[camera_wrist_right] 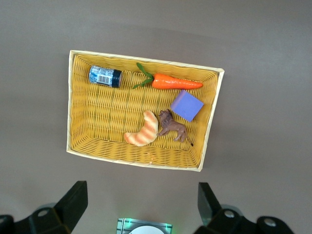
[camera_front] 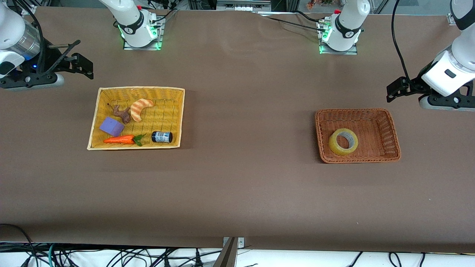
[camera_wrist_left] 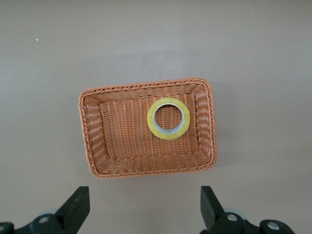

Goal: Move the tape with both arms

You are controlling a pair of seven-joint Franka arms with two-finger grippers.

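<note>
The tape (camera_front: 334,145), a yellowish translucent ring, lies flat in a brown wicker basket (camera_front: 356,110) toward the left arm's end of the table. From the left wrist, the tape (camera_wrist_left: 150,120) lies in that basket (camera_wrist_left: 117,136) ahead of the fingers. My left gripper (camera_front: 390,92) hangs open and empty over bare table beside this basket; its jaws (camera_wrist_left: 145,197) stand wide apart. My right gripper (camera_front: 84,58) hangs open and empty over the table by the yellow basket (camera_front: 141,88), with nothing between its jaws (camera_wrist_right: 141,192).
The yellow basket (camera_wrist_right: 102,117) holds a croissant (camera_front: 141,108), a brown animal figure (camera_front: 122,113), a purple block (camera_front: 111,126), a carrot (camera_front: 120,139) and a small dark jar (camera_front: 161,137). Brown tabletop stretches between the two baskets. The arm bases stand along the table's back edge.
</note>
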